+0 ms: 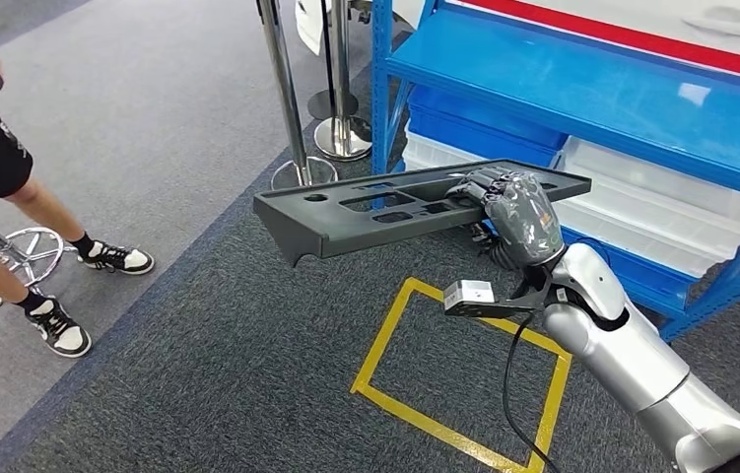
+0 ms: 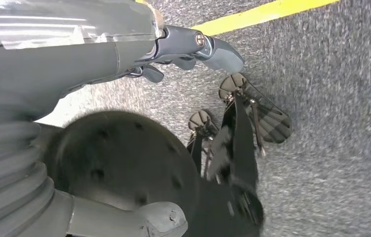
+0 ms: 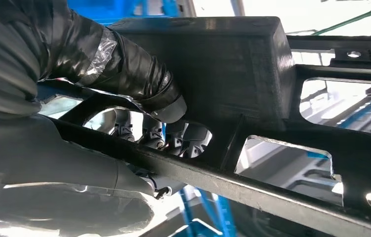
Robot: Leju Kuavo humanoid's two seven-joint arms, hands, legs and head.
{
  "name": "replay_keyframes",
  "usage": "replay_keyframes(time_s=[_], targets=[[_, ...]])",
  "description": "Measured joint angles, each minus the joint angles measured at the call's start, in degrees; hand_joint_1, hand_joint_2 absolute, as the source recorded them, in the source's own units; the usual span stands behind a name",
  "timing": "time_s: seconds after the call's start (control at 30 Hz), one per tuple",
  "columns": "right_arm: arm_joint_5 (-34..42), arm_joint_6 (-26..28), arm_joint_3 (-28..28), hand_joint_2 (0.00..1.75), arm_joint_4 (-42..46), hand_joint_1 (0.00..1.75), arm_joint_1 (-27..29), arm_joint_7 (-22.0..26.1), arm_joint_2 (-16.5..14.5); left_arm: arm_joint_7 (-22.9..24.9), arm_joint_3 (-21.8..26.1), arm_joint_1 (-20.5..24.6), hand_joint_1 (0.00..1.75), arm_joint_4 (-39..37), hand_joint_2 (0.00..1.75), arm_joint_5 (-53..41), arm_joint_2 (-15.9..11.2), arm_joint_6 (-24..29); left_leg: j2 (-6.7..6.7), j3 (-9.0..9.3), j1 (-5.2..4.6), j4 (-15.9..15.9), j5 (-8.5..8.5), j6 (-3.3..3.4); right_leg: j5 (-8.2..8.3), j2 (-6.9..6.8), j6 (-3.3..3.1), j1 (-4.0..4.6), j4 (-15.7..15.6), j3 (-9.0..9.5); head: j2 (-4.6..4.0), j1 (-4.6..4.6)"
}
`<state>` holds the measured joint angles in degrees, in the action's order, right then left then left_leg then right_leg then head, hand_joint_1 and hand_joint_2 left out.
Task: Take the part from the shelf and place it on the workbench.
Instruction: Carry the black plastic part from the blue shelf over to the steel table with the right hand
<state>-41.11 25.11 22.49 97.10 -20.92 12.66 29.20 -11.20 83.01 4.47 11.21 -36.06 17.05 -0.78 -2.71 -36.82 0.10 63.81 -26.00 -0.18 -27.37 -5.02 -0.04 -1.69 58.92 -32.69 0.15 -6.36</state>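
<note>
The part (image 1: 385, 209) is a long dark grey plastic panel with several cut-outs. My right hand (image 1: 515, 209) grips its near long edge and holds it level in the air, in front of the blue shelf (image 1: 582, 94) and above the carpet. In the right wrist view the thumb (image 3: 139, 79) lies over the panel (image 3: 252, 74) while the fingers (image 3: 173, 140) curl through a cut-out from the other side. My left hand (image 2: 188, 47) hangs over the grey carpet with its fingers loosely bent and nothing in them.
A yellow taped square (image 1: 464, 370) marks the carpet below the panel. White bins (image 1: 661, 212) fill the shelf's lower level. Metal stanchion posts (image 1: 297, 108) stand left of the shelf. A person (image 1: 11, 187) in black shorts stands at far left beside a chrome stool base (image 1: 31, 251).
</note>
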Motion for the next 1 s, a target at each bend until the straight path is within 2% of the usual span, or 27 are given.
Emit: replay_keyframes(time_s=[0.03, 0.07, 0.1, 0.13, 0.17, 0.2, 0.23, 0.27, 0.3, 0.33, 0.37, 0.4, 0.43, 0.47, 0.53, 0.57, 0.6, 0.67, 0.7, 0.73, 0.8, 0.83, 0.87, 0.9, 0.93, 0.97, 1.0], targets=[[0.0, 0.0, 0.0, 1.75, 0.0, 1.75, 0.0, 0.0, 0.0, 0.0, 0.0, 0.0, 0.00, 0.0, 1.75, 0.0, 0.0, 0.0, -1.13, 1.47, -0.30, -2.9, 0.79, 0.42, -0.11, -0.56, 0.28, 0.11, 0.0, 0.14, 0.00, -0.01], [-0.1, 0.0, 0.0, 1.75, 0.1, 1.75, -0.1, 0.0, 0.0, -0.1, 0.0, 0.1, 0.00, 0.0, 1.75, 0.0, 0.0, 0.0, -1.88, 2.18, -0.62, -4.4, 1.01, 0.81, -0.21, -1.19, 0.58, 0.26, 0.0, 0.26, 0.00, -0.01], [-0.1, 0.0, 0.0, 1.75, 0.1, 1.75, -0.1, -0.1, 0.0, -0.1, 0.0, 0.1, 0.00, 0.0, 1.75, 0.0, 0.0, -0.1, -1.69, 2.09, -0.89, -4.7, 0.87, 1.10, -0.26, -1.82, 0.88, 0.36, -0.1, 0.39, 0.00, -0.01], [-0.2, -0.1, 0.1, 1.75, 0.1, 1.75, -0.1, -0.1, 0.0, -0.1, 0.0, 0.0, 0.00, 0.0, 1.75, 0.0, 0.0, -0.1, -0.84, 1.99, -0.90, -4.9, 1.04, 1.44, -0.28, -2.45, 1.22, 0.36, -0.3, 0.59, 0.00, -0.01], [-0.3, -0.1, 0.2, 1.75, 0.1, 1.75, -0.2, -0.1, 0.0, -0.1, 0.0, 0.0, 0.00, 0.0, 1.75, 0.0, 0.0, -0.1, -0.10, 2.10, -0.77, -5.3, 1.29, 1.76, -0.53, -2.37, 1.53, 0.28, -0.3, 0.76, 0.00, -0.01], [-0.3, -0.1, 0.2, 1.75, 0.1, 1.75, -0.3, -0.2, 0.0, -0.1, 0.0, -0.1, 0.00, 0.0, 1.75, 0.0, 0.0, -0.1, 0.63, 2.27, -0.63, -5.8, 1.61, 2.16, -1.24, -1.32, 1.74, 0.15, 0.4, 0.62, 0.00, -0.02], [-0.3, -0.2, 0.2, 1.75, 0.1, 1.75, -0.3, -0.2, 0.0, -0.2, 0.0, 0.0, 0.00, 0.0, 1.75, 0.0, 0.1, -0.1, 1.33, 2.51, -0.45, -6.2, 1.95, 2.53, -2.58, 0.34, 1.86, 0.04, 2.2, -0.06, 0.00, -0.03], [-0.3, -0.2, 0.2, 1.75, 0.1, 1.75, -0.4, -0.2, 0.0, -0.2, 0.0, 0.0, 0.00, 0.0, 1.75, 0.0, 0.1, -0.1, 2.03, 2.67, -0.32, -6.4, 2.18, 2.78, -4.41, 2.32, 1.87, -0.04, 5.2, -1.37, 0.00, -0.04], [-0.4, -0.2, 0.2, 1.75, 0.1, 1.75, -0.3, -0.3, 0.0, -0.2, 0.0, 0.0, 0.00, 0.1, 1.75, 0.0, 0.1, -0.1, 2.73, 2.65, -0.37, -6.4, 2.26, 2.94, -6.33, 3.74, 1.83, -0.02, 8.9, -3.17, 0.00, -0.04], [-0.4, -0.2, 0.2, 1.75, 0.1, 1.75, -0.2, -0.3, 0.0, -0.2, 0.0, 0.0, 0.00, 0.1, 1.75, 0.0, 0.1, -0.1, 3.55, 2.61, -0.44, -6.3, 2.27, 3.00, -7.70, 4.41, 1.84, 0.02, 12.6, -4.98, 0.00, -0.05], [-0.4, -0.2, 0.3, 1.75, 0.0, 1.75, 0.0, -0.4, 0.0, -0.2, 0.0, 0.0, 0.00, 0.1, 1.75, 0.0, 0.1, -0.1, 4.46, 2.60, -0.49, -6.2, 2.25, 3.02, -8.01, 4.66, 1.86, 0.05, 14.8, -6.23, 0.00, -0.05], [-0.4, -0.2, 0.3, 1.75, 0.0, 1.75, 0.0, -0.4, 0.0, -0.2, 0.0, 0.0, 0.00, 0.1, 1.75, 0.0, 0.1, -0.1, 5.41, 2.58, -0.52, -6.0, 2.21, 3.00, -7.14, 4.76, 1.87, 0.03, 15.0, -6.57, 0.00, -0.05], [-0.4, -0.2, 0.3, 1.75, 0.0, 1.75, 0.0, -0.5, 0.0, -0.2, 0.0, 0.0, 0.00, 0.1, 1.75, 0.0, 0.1, -0.1, 6.37, 2.58, -0.51, -5.7, 2.11, 2.93, -5.26, 4.94, 1.87, -0.05, 13.0, -5.86, 0.00, -0.05], [-0.4, -0.2, 0.3, 1.75, 0.0, 1.75, 0.0, -0.5, 0.0, -0.2, 0.0, 0.0, 0.00, 0.1, 1.75, 0.0, 0.1, -0.1, 7.26, 2.56, -0.47, -5.4, 1.95, 2.78, -2.91, 5.58, 1.87, -0.21, 9.3, -4.36, 0.00, -0.06], [-0.6, -0.2, 0.3, 1.75, 0.0, 1.75, -0.2, -0.6, 0.0, -0.2, 0.0, 0.0, 0.00, 0.1, 1.75, 0.0, 0.1, -0.1, 8.84, 2.16, -0.54, -4.5, 1.58, 2.28, -0.39, 7.89, 1.83, -0.50, 3.1, -1.64, 0.01, -0.05], [-0.7, -0.2, 0.3, 1.75, 0.1, 1.75, -0.2, -0.7, 0.0, -0.2, 0.0, 0.0, 0.00, 0.1, 1.75, 0.0, 0.1, -0.1, 9.50, 1.85, -0.53, -4.2, 1.50, 1.99, -0.14, 8.70, 1.77, -0.52, 1.6, -1.04, 0.01, -0.05], [-0.8, -0.2, 0.3, 1.75, 0.1, 1.75, -0.2, -0.7, 0.0, -0.2, 0.0, 0.0, 0.00, 0.1, 1.75, 0.0, 0.1, -0.1, 10.14, 1.52, -0.52, -4.1, 1.54, 1.69, -0.42, 8.91, 1.64, -0.41, 1.3, -0.94, 0.01, -0.04], [-0.9, -0.2, 0.4, 1.75, 0.1, 1.75, -0.3, -0.8, 0.0, -0.2, 0.0, -0.1, 0.00, 0.1, 1.75, 0.0, 0.1, 0.0, 10.96, 1.03, -0.36, -4.0, 1.62, 1.15, -0.23, 7.65, 1.14, -0.44, 1.0, -0.88, 0.00, -0.04], [-1.0, -0.2, 0.5, 1.75, 0.1, 1.75, -0.3, -0.9, -0.1, -0.2, 0.0, -0.2, 0.00, 0.1, 1.75, 0.0, 0.1, 0.0, 10.11, 0.74, -0.45, -3.4, 1.22, 0.87, -0.15, 7.00, 0.76, -0.53, 0.9, -0.72, 0.00, -0.03], [-1.0, -0.2, 0.6, 1.75, 0.1, 1.75, -0.4, -0.9, -0.1, -0.2, 0.0, -0.2, 0.00, 0.1, 1.75, 0.1, 0.1, 0.0, 8.55, -0.02, -0.49, -1.8, 0.22, 0.56, -0.10, 6.28, 0.39, -0.61, 0.7, -0.56, 0.00, -0.02], [-1.1, -0.2, 0.7, 1.75, 0.2, 1.75, -0.4, -0.9, -0.1, -0.2, 0.0, -0.1, 0.00, 0.1, 1.75, 0.1, 0.1, 0.0, 4.71, -3.09, -0.43, 4.8, -3.23, -0.04, -0.16, 4.82, -0.11, -0.40, 0.5, -0.33, 0.00, -0.01], [-1.1, -0.2, 0.7, 1.75, 0.2, 1.75, -0.4, -0.9, -0.1, -0.2, 0.0, 0.0, 0.00, 0.1, 1.75, 0.1, 0.1, 0.0, 3.76, -5.08, -0.24, 8.7, -4.85, -0.26, -0.22, 4.03, -0.22, -0.26, 0.5, -0.31, 0.00, -0.01], [-1.2, -0.2, 0.8, 1.75, 0.2, 1.75, -0.4, -1.0, -0.1, -0.2, 0.0, 0.0, 0.00, 0.1, 1.75, 0.1, 0.1, 0.0, 3.32, -6.55, -0.07, 11.5, -5.67, -0.38, -0.29, 3.22, -0.28, -0.14, 0.5, -0.28, 0.00, -0.01], [-1.2, -0.2, 0.9, 1.75, 0.2, 1.75, -0.4, -1.0, -0.1, -0.2, 0.0, -0.1, 0.00, 0.1, 1.75, 0.1, 0.1, 0.0, 3.12, -7.01, 0.04, 12.3, -5.41, -0.41, -0.37, 2.39, -0.30, -0.05, 0.5, -0.23, 0.00, 0.00], [-1.3, -0.2, 1.0, 1.75, 0.2, 1.75, -0.4, -1.0, -0.1, -0.1, 0.0, -0.1, 0.00, 0.1, 1.75, 0.1, 0.1, 0.0, 2.90, -6.21, 0.07, 10.7, -4.11, -0.32, -0.48, 1.60, -0.28, 0.02, 0.5, -0.12, 0.00, 0.00], [-1.3, -0.2, 1.1, 1.75, 0.2, 1.75, -0.4, -1.0, -0.1, -0.1, 0.0, -0.1, 0.00, 0.1, 1.75, 0.1, 0.1, 0.0, 2.34, -4.33, 0.03, 7.1, -2.18, -0.09, -0.62, 0.82, -0.21, 0.09, 0.5, 0.07, 0.00, 0.00], [-1.3, -0.2, 1.1, 1.75, 0.2, 1.75, -0.4, -1.0, -0.1, -0.1, 0.0, -0.1, 0.00, 0.1, 1.75, 0.2, 0.1, 0.0, 1.05, -2.09, -0.19, 2.8, -0.54, 0.29, -0.78, 0.10, -0.08, 0.19, 0.5, 0.29, 0.00, -0.01]])
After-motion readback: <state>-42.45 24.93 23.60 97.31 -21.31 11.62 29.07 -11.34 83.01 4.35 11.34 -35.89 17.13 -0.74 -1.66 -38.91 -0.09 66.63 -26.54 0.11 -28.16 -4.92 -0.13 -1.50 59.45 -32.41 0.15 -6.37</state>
